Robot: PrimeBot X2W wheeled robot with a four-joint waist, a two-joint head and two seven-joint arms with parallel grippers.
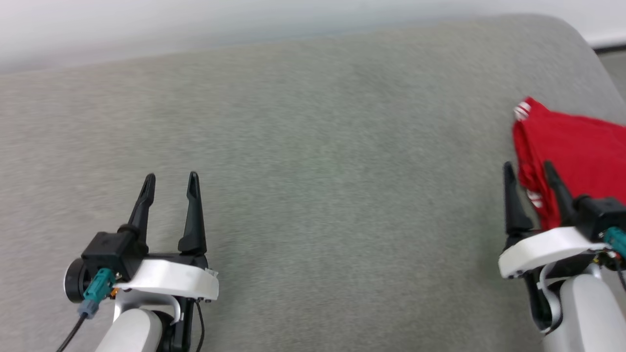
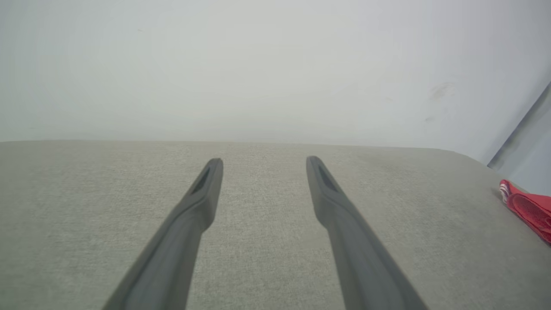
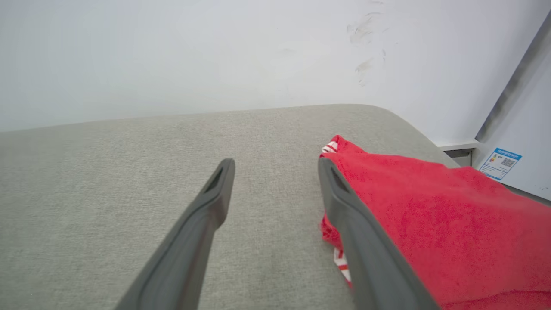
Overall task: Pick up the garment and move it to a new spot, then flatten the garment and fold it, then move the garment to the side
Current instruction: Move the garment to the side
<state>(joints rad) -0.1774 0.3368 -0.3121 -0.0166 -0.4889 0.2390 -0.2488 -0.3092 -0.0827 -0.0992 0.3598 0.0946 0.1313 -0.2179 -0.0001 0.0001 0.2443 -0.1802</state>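
Observation:
The garment is a red shirt with red-and-white striped trim, lying folded at the right edge of the grey padded surface. My right gripper is open at the garment's left edge, its right finger over the red cloth, nothing gripped between the fingers. In the right wrist view the garment spreads to the right of the open right gripper. My left gripper stands open and empty at the lower left, far from the garment. The left wrist view shows the open left gripper and a corner of the garment at far right.
A white wall runs behind the padded surface. At the right a pale panel with a blue label stands past the surface's rounded corner. The grey surface stretches bare between the two grippers.

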